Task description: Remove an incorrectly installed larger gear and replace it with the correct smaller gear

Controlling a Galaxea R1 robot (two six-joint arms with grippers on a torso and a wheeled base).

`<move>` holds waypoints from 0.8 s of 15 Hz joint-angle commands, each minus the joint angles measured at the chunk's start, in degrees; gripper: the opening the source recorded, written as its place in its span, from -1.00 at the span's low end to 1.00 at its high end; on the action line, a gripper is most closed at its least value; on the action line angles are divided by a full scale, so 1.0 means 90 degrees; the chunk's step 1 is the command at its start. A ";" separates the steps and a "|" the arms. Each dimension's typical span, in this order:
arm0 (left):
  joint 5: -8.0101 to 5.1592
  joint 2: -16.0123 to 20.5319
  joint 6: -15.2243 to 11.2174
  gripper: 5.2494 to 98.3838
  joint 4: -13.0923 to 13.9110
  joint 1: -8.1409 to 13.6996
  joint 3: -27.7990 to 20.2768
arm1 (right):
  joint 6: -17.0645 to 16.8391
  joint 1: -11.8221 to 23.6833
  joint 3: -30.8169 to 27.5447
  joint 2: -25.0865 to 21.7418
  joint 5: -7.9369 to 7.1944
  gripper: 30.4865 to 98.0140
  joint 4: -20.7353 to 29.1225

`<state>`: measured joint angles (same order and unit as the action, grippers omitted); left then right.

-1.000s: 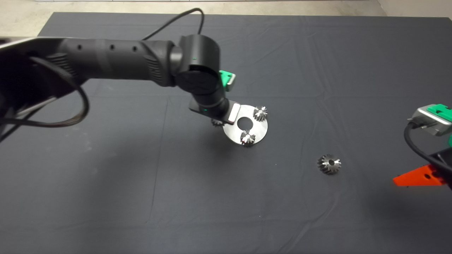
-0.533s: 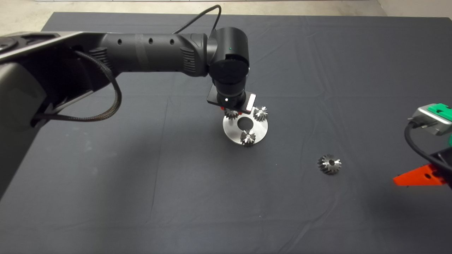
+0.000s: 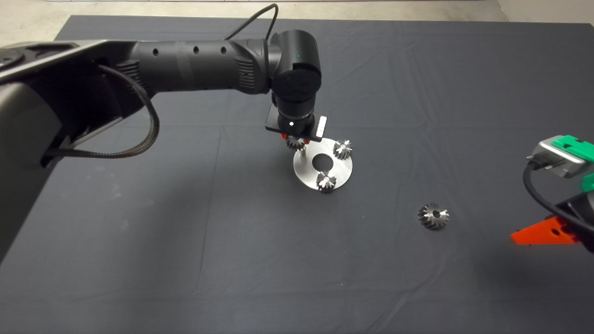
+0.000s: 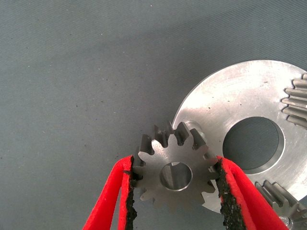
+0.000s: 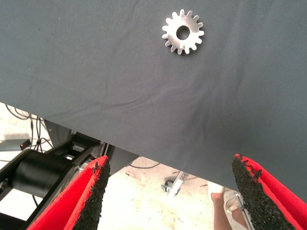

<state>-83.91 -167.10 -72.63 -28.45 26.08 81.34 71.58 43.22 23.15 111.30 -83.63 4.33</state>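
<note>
— While the left gripper pinched the smaller gear above the disc mid-mat, where was the larger gear?
— Lying toward the mat's right edge, near the parked, wide-open right gripper.

I work in what looks like a robotics lab or test workshop: a dark mat covers my table, bare pale concrete floor shows at the upper left, and loose cables and equipment stands sit beyond the mat's edge.
</note>
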 commanded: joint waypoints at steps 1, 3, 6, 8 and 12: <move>-0.0032 -0.0052 -0.0006 -0.37 0.0017 0.0189 0.0143 | -0.0026 0.0140 -0.0015 0.0012 0.0005 0.09 0.0213; -0.0013 -0.0092 0.0004 -0.37 0.0026 0.0173 0.0215 | -0.0033 0.0140 -0.0015 0.0012 0.0005 0.09 0.0222; 0.0007 -0.0140 0.0004 -0.37 0.0036 0.0169 0.0219 | -0.0030 0.0140 -0.0015 0.0012 0.0005 0.09 0.0222; 0.0026 -0.0160 0.0014 -0.37 0.0036 0.0160 0.0219 | -0.0033 0.0140 -0.0015 0.0012 0.0005 0.09 0.0222; 0.0036 -0.0170 0.0014 -0.37 0.0152 0.0160 0.0219 | -0.0024 0.0140 -0.0015 0.0012 0.0005 0.09 0.0232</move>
<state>-83.49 -168.39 -72.60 -28.42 26.08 83.52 71.44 43.22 23.15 111.29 -83.65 4.35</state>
